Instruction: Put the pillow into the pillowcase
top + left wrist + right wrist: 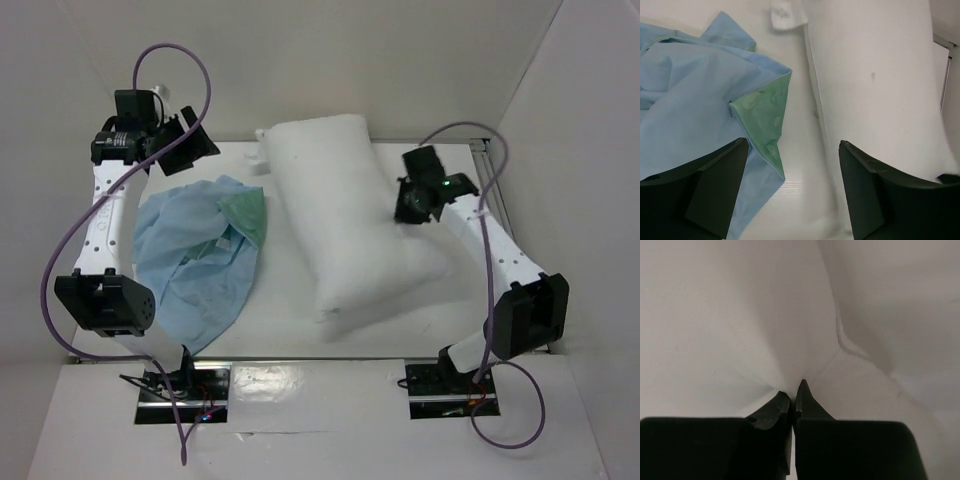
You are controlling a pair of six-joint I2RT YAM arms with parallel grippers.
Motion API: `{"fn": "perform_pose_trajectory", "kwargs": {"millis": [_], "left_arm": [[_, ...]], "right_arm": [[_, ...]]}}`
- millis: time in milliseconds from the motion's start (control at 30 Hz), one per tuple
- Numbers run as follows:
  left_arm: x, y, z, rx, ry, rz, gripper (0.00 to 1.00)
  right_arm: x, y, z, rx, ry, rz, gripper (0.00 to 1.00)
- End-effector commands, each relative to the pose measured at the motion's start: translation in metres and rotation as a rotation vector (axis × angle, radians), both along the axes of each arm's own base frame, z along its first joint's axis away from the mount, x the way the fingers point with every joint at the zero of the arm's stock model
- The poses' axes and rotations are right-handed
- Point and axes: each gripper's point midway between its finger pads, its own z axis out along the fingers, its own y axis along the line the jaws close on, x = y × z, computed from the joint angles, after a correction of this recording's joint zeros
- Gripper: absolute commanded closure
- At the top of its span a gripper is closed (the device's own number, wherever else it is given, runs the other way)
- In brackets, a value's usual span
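The plump white pillow (pixel 340 220) lies lengthwise across the middle of the table, from the back edge toward the front. My right gripper (pixel 405 205) is at its right side, shut on a pinch of the pillow's fabric (pixel 740 315); the closed jaws (pixel 794 390) show fabric puckered at their tips. The pillowcase (pixel 195 250) lies crumpled to the left of the pillow, light blue with a sea-green flap (pixel 765 115) turned up. My left gripper (pixel 193 138) is open and empty above the table's back left, its jaws (pixel 792 142) over the gap between the pillowcase (pixel 690 90) and the pillow (pixel 880 90).
White walls enclose the table at the back and on both sides. A small white tag (pixel 787 15) sticks out at the pillow's far left corner. A metal rail (pixel 487 150) runs along the table's right edge. Purple cables loop over both arms.
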Motion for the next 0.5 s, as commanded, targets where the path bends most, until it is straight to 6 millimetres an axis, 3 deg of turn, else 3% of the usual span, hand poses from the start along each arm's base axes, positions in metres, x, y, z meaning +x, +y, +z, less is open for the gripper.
{"fn": "perform_pose_trajectory", "kwargs": {"millis": [0, 67, 100, 133, 167, 233, 267, 300, 367, 467], "left_arm": [[-0.003, -0.008, 0.0, 0.032, -0.013, -0.045, 0.14], [-0.003, -0.01, -0.01, 0.037, 0.019, -0.048, 0.14], [-0.001, -0.01, -0.015, 0.037, 0.03, -0.048, 0.14], [-0.003, -0.014, -0.019, 0.036, 0.04, -0.058, 0.14], [-0.004, -0.014, -0.02, 0.043, 0.048, -0.064, 0.14], [-0.006, -0.019, -0.025, 0.043, 0.06, -0.076, 0.14], [-0.005, -0.018, -0.033, 0.048, 0.078, -0.07, 0.14], [-0.006, -0.021, -0.037, 0.054, 0.089, -0.074, 0.14], [-0.007, -0.017, -0.043, 0.073, 0.102, -0.067, 0.14], [-0.011, -0.018, -0.057, 0.085, 0.138, -0.064, 0.14]], "right_arm": [[0.023, -0.116, 0.075, -0.225, -0.201, -0.355, 1.0], [0.027, -0.144, 0.085, -0.247, -0.23, -0.443, 1.0], [0.035, -0.149, 0.092, -0.244, -0.243, -0.462, 0.85], [0.043, -0.135, 0.093, -0.189, -0.242, -0.391, 0.27], [0.049, -0.127, 0.094, -0.168, -0.244, -0.33, 0.14], [0.063, -0.089, 0.092, -0.093, -0.248, -0.211, 0.05], [0.067, -0.075, 0.094, -0.086, -0.258, -0.178, 0.03], [0.065, -0.044, 0.089, -0.08, -0.248, -0.101, 0.01], [0.071, -0.005, 0.084, -0.091, -0.253, -0.033, 0.01], [0.078, 0.026, 0.069, -0.128, -0.232, 0.023, 0.01]]}}
